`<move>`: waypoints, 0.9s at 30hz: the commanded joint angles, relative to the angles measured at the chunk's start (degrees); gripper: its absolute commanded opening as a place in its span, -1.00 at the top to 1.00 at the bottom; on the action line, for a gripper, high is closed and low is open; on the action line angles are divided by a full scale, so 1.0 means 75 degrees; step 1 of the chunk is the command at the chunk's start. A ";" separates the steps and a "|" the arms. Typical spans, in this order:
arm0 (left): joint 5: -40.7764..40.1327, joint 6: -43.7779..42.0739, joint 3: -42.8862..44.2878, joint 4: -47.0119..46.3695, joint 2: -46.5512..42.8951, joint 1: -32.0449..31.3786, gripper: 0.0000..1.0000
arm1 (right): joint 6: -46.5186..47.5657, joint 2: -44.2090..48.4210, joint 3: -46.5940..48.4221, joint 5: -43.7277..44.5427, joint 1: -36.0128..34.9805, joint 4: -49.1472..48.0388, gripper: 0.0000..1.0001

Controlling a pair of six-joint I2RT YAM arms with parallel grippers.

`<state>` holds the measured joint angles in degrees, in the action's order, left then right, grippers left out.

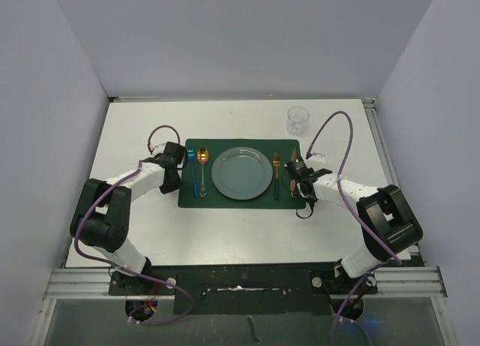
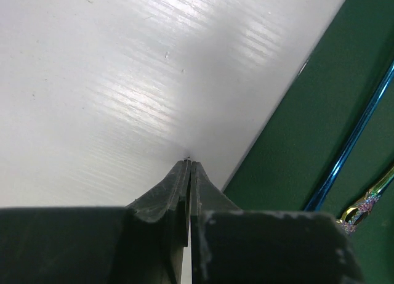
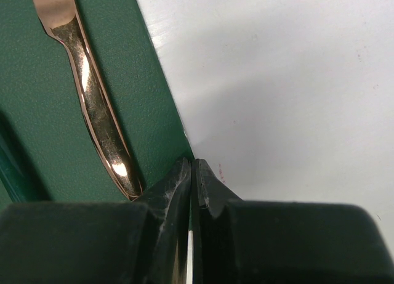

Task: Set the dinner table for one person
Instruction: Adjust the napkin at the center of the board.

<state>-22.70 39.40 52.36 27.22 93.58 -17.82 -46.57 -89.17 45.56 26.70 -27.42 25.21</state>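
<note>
A large flat matte white rectangular counter (image 1: 135, 226) with metal rail edging fills the middle of the top view, from the grey back wall down to the arm bases at the bottom edge. At its centre lies a dark green rectangular placemat (image 1: 240, 202), and a round grey plate (image 1: 241, 173) sits in the middle of the mat.

Left of the plate, two utensils lie side by side on the mat: a blue-handled one (image 1: 192, 171) at the outside and a gold spoon (image 1: 202, 169) next to the plate. Right of the plate lie a gold fork with a dark green handle (image 1: 276, 175) and, further right, a gold knife (image 1: 292, 166). A clear plastic cup (image 1: 298, 119) stands upright on the bare counter in the upper right, apart from the mat.

The left end effector (image 1: 177, 182) sits at the mat's left edge. In its wrist view the fingers (image 2: 178, 185) are pressed together, empty, above white counter, with the mat's edge just to the right.

The right end effector (image 1: 301, 190) sits at the mat's right edge. Its fingers (image 3: 172, 185) are likewise pinched together and hold nothing, beside the end of the knife's handle.
</note>
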 commanded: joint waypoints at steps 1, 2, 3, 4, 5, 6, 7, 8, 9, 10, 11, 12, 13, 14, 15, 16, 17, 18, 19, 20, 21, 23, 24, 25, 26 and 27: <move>0.0078 -0.0253 0.0185 -0.0097 0.0229 0.0045 1.00 | 0.0053 -0.0220 0.0030 -0.0434 -0.0054 0.0613 1.00; 0.0179 -0.0285 0.0165 -0.0143 0.0307 0.0045 1.00 | 0.0065 -0.0217 0.0047 -0.0415 -0.0051 0.0624 1.00; 0.0267 -0.0309 0.0142 -0.0189 0.0363 0.0045 1.00 | 0.0071 -0.0215 0.0059 -0.0403 -0.0039 0.0642 1.00; 0.0363 -0.0337 0.0114 -0.0255 0.0426 0.0045 1.00 | 0.0079 -0.0211 0.0074 -0.0383 -0.0039 0.0662 1.00; 0.0477 -0.0358 0.0085 -0.0315 0.0460 0.0045 1.00 | 0.0091 -0.0206 0.0086 -0.0374 -0.0030 0.0675 1.00; 0.0553 -0.0390 0.0065 -0.0379 0.0495 0.0045 1.00 | 0.0100 -0.0205 0.0098 -0.0372 -0.0026 0.0686 1.00; 0.0655 -0.0425 0.0046 -0.0423 0.0522 0.0039 1.00 | 0.0097 -0.0205 0.0114 -0.0363 -0.0018 0.0701 1.00; 0.0745 -0.0451 0.0048 -0.0459 0.0540 0.0034 1.00 | 0.0103 -0.0204 0.0122 -0.0361 -0.0020 0.0709 1.00; 0.0821 -0.0484 0.0040 -0.0490 0.0555 0.0033 1.00 | 0.0105 -0.0196 0.0130 -0.0352 -0.0013 0.0719 1.00; 0.0889 -0.0519 0.0039 -0.0524 0.0565 0.0033 1.00 | 0.0104 -0.0194 0.0135 -0.0349 -0.0009 0.0736 1.00; 0.0963 -0.0554 0.0047 -0.0549 0.0564 0.0024 1.00 | 0.0105 -0.0185 0.0145 -0.0339 -0.0009 0.0738 1.00; 0.1059 -0.0595 0.0059 -0.0582 0.0564 0.0032 1.00 | 0.0111 -0.0182 0.0148 -0.0331 -0.0004 0.0740 1.00; 0.1190 -0.0656 0.0072 -0.0609 0.0557 0.0033 1.00 | 0.0110 -0.0182 0.0148 -0.0326 -0.0001 0.0759 1.00; 0.1285 -0.0694 0.0084 -0.0642 0.0540 0.0027 1.00 | 0.0114 -0.0171 0.0158 -0.0312 0.0004 0.0773 1.00; 0.1407 -0.0729 0.0094 -0.0663 0.0536 0.0022 1.00 | 0.0115 -0.0176 0.0159 -0.0308 0.0009 0.0784 1.00; 0.1509 -0.0773 0.0105 -0.0691 0.0531 0.0021 1.00 | 0.0115 -0.0171 0.0160 -0.0294 0.0011 0.0786 1.00; 0.1605 -0.0819 0.0117 -0.0715 0.0511 0.0015 1.00 | 0.0115 -0.0164 0.0160 -0.0291 0.0022 0.0787 1.00; 0.1694 -0.0856 0.0120 -0.0728 0.0490 0.0004 1.00 | 0.0124 -0.0175 0.0152 -0.0290 0.0032 0.0781 1.00; 0.1779 -0.0902 0.0126 -0.0755 0.0478 -0.0007 1.00 | 0.0132 -0.0181 0.0153 -0.0290 0.0034 0.0782 1.00; 0.1864 -0.0940 0.0131 -0.0774 0.0462 -0.0029 1.00 | 0.0138 -0.0187 0.0165 -0.0290 0.0052 0.0780 1.00; 0.1955 -0.0971 0.0141 -0.0790 0.0452 -0.0056 1.00 | 0.0138 -0.0193 0.0160 -0.0290 0.0052 0.0780 1.00; 0.2150 -0.1043 0.0153 -0.0821 0.0448 -0.0103 1.00 | 0.0150 -0.0205 0.0160 -0.0284 0.0068 0.0777 1.00; 0.2228 -0.1075 0.0161 -0.0822 0.0448 -0.0132 1.00 | 0.0156 -0.0205 0.0160 -0.0290 0.0075 0.0770 1.00; 0.2314 -0.1105 0.0172 -0.0838 0.0448 -0.0156 1.00 | 0.0158 -0.0214 0.0160 -0.0290 0.0081 0.0774 1.00; 0.2401 -0.1143 0.0187 -0.0856 0.0448 -0.0193 1.00 | 0.0172 -0.0216 0.0161 -0.0290 0.0086 0.0775 1.00; 0.2496 -0.1185 0.0215 -0.0874 0.0448 -0.0222 1.00 | 0.0181 -0.0206 0.0160 -0.0280 0.0095 0.0775 1.00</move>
<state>-13.45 31.73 52.80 21.78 95.70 -17.58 -45.60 -89.62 46.57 26.33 -27.03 27.09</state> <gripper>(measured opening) 0.001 0.023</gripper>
